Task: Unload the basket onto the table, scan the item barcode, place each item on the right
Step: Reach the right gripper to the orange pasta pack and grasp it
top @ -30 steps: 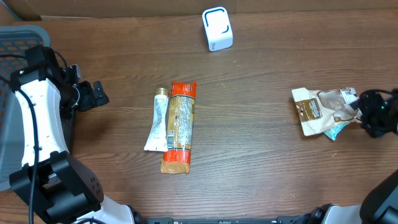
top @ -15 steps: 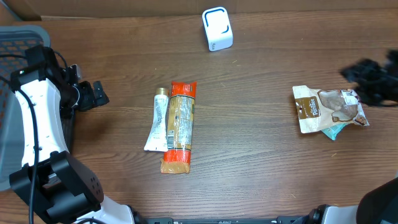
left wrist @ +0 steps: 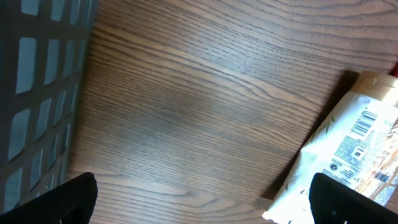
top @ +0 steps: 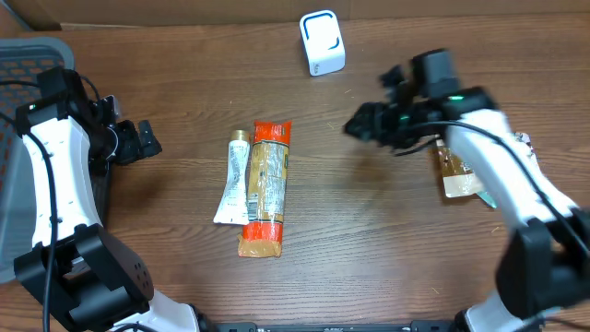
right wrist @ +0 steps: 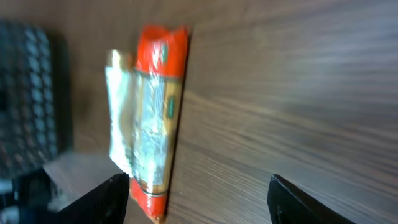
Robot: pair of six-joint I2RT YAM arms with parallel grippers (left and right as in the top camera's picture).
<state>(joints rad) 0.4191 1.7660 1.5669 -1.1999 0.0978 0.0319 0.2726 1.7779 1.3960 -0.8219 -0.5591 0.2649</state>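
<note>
The white barcode scanner (top: 322, 42) stands at the back of the table. In the middle lie an orange-red packet (top: 265, 187) (right wrist: 158, 118) and a white tube (top: 235, 178) (left wrist: 348, 149) side by side. A brown pouch (top: 458, 171) lies at the right, partly under my right arm. Between the scanner and that pouch, right of the packet, my right gripper (top: 364, 124) (right wrist: 199, 199) hovers open and empty. My left gripper (top: 143, 140) (left wrist: 202, 202) is open and empty at the left, apart from the tube.
A grey basket (top: 28, 55) (left wrist: 37, 81) stands at the far left beside my left arm. A cardboard wall (top: 184, 11) runs along the back edge. Bare wood lies between the packet and the pouch.
My right arm has swung from the right edge by the pouch leftward toward the middle, with the pouch left lying on the table. The left arm has not moved.
</note>
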